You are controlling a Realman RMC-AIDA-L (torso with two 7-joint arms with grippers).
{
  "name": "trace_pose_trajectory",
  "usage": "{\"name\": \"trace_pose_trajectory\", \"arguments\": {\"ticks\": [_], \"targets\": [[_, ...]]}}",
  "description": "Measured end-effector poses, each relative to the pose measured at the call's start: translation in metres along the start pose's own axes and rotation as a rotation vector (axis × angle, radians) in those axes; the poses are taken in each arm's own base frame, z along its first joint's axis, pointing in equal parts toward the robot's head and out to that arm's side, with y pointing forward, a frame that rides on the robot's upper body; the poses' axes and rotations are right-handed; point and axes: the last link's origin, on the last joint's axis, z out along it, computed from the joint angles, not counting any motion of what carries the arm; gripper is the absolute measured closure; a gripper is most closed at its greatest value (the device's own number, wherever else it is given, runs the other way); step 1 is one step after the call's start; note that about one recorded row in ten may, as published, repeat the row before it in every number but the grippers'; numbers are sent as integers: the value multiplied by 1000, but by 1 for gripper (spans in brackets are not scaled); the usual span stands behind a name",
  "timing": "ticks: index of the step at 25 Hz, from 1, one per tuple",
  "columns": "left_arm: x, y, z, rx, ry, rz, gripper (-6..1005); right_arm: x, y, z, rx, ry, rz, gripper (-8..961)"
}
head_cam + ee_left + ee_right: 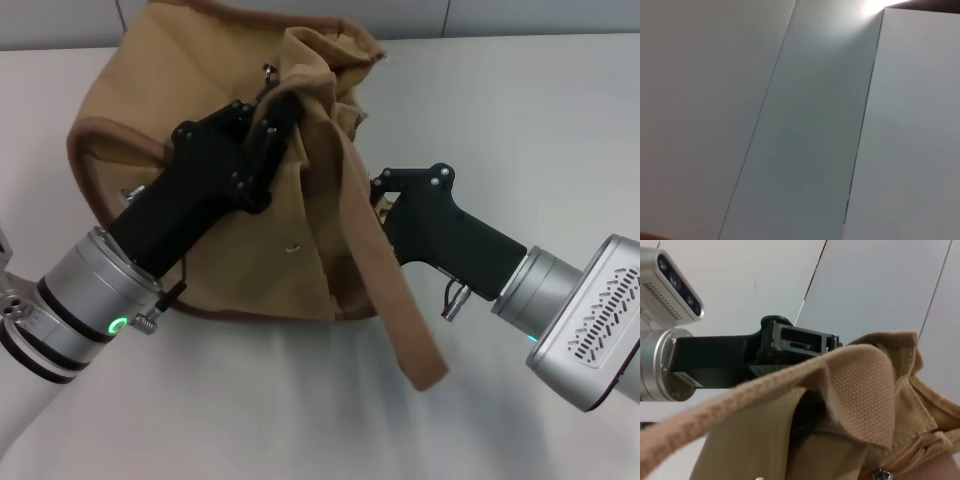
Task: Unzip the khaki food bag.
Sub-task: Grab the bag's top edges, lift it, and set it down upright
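Observation:
The khaki food bag point(215, 215) is held up above the white table, its top towards the back. One wide strap handle point(385, 285) trails towards me. My left gripper point(278, 108) reaches over the bag and is shut on bunched fabric at its top. My right gripper point(378, 203) is at the bag's right side, its tip hidden behind the strap. The right wrist view shows the bag's canvas point(860, 390), the metal zipper point(902, 457) with its pull point(882, 473), and the left gripper's black body point(790, 345) behind the fabric.
The white table point(520, 120) spreads beneath the bag. A grey wall point(480, 15) runs along its far edge. The left wrist view shows only pale wall panels point(805, 140).

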Motion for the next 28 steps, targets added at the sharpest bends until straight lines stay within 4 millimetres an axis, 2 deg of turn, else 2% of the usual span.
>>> {"name": "trace_pose_trajectory", "arguments": {"ticks": [10, 17, 28], "targets": [[-2, 7, 0, -34, -2, -18, 885, -5, -6, 4, 68, -28, 26, 935], [10, 10, 3, -17, 109, -41, 880, -15, -2, 15, 73, -72, -29, 929], [12, 14, 7, 12, 154, -83, 871, -16, -3, 15, 94, -75, -26, 921]]}}
